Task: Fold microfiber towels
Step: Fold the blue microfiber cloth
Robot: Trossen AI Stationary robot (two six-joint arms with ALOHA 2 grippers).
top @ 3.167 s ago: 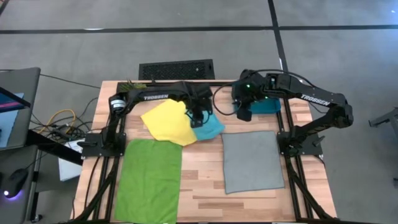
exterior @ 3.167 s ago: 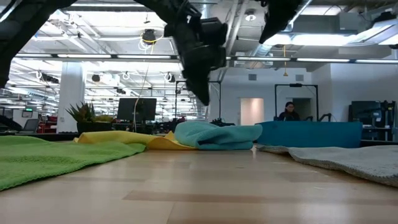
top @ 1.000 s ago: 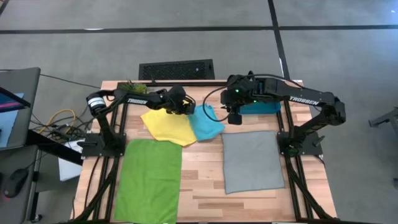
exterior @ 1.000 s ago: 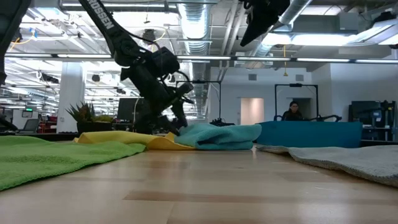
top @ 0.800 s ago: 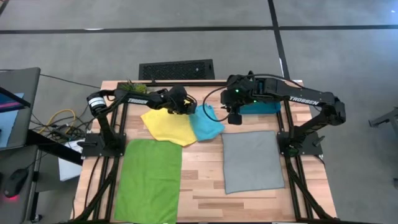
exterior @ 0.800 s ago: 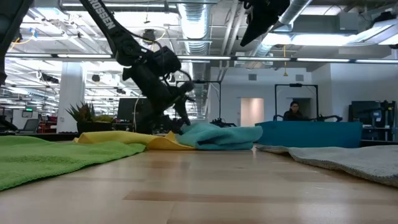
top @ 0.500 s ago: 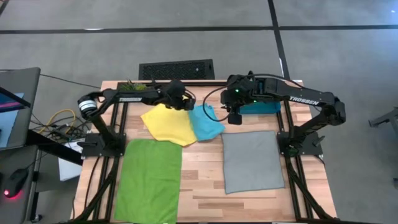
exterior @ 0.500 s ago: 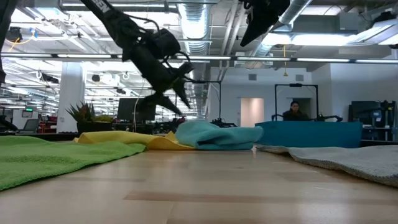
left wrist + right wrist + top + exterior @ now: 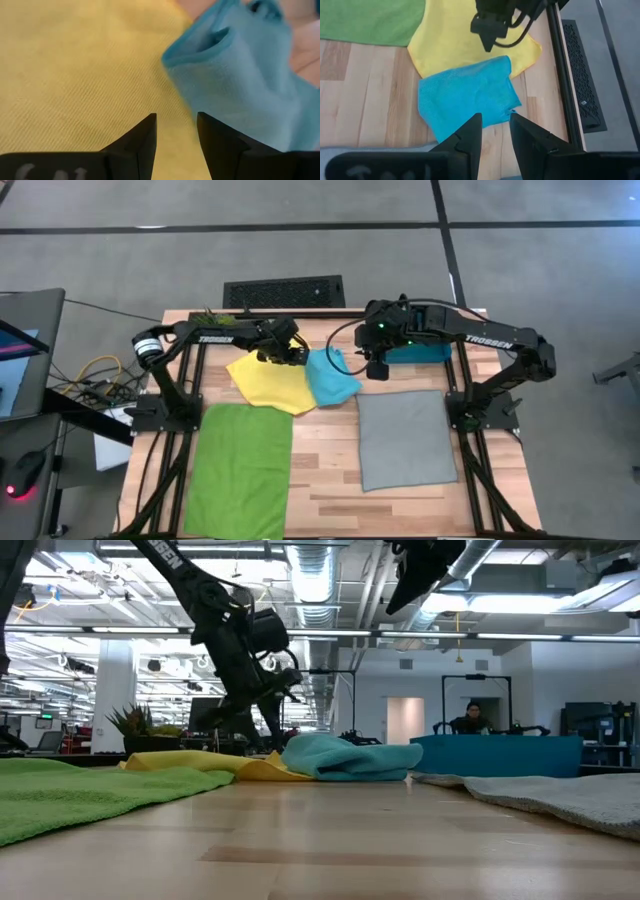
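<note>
Four towels spread on the wooden bench [image 9: 330, 470]; lime green towel [image 9: 240, 468] flat at the near left; grey towel [image 9: 405, 438] flat at the near right, well apart from the green one; yellow towel [image 9: 270, 382] toward the far side, its near corner just above the green towel's far edge; turquoise towel [image 9: 331, 378] rumpled beside the yellow one, overlapping its edge; dark teal bin [image 9: 422, 352] at the far right under the right arm. Left pincer [image 9: 291, 356] low over the seam between yellow and turquoise cloth, fingers [image 9: 141, 141] parted with only a narrow gap and nothing between them. Right pincer [image 9: 377, 371] raised above the bench just beyond the turquoise towel, fingers [image 9: 466, 135] slightly apart and empty.
</note>
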